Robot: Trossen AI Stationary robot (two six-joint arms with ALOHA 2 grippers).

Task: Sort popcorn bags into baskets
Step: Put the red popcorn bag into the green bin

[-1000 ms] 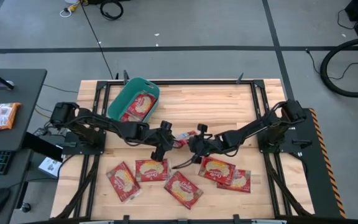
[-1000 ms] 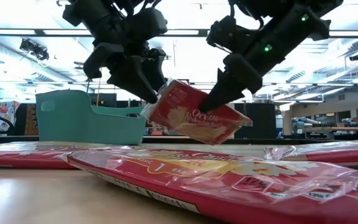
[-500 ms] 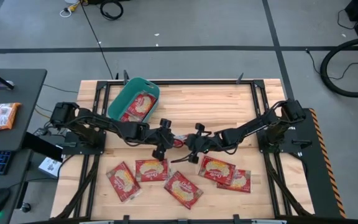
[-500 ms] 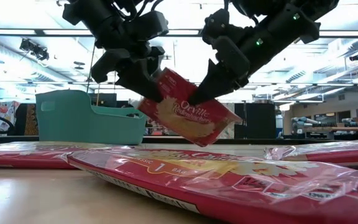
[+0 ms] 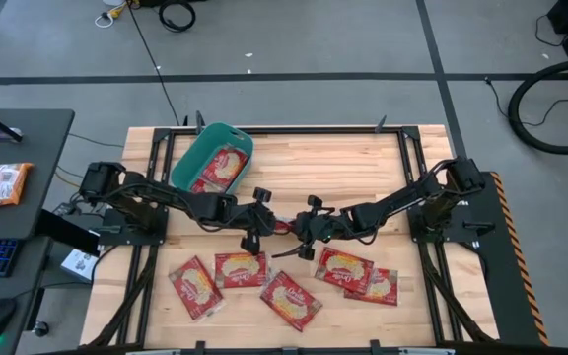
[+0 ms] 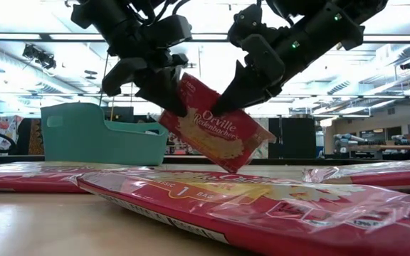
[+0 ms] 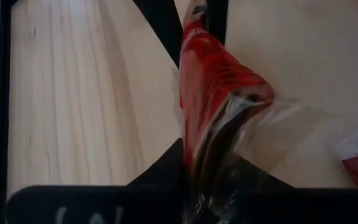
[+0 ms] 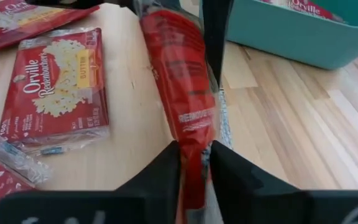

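From above, I see the left gripper [image 5: 262,223] and right gripper [image 5: 302,225] meeting at frame centre over the tabletop [image 5: 363,163], a popcorn bag [image 5: 282,225] between them. The teal basket [image 5: 193,156] sits upper left, holding packets; five more bags lie along the lower edge.

At table level, the Orville Redenbacher bag [image 6: 216,131] hangs tilted, the left jaws on its left end, the right jaws at its upper edge.

On the left wrist, my jaws close on clear wrap.

On the right wrist, jaws flank the bag's edge.
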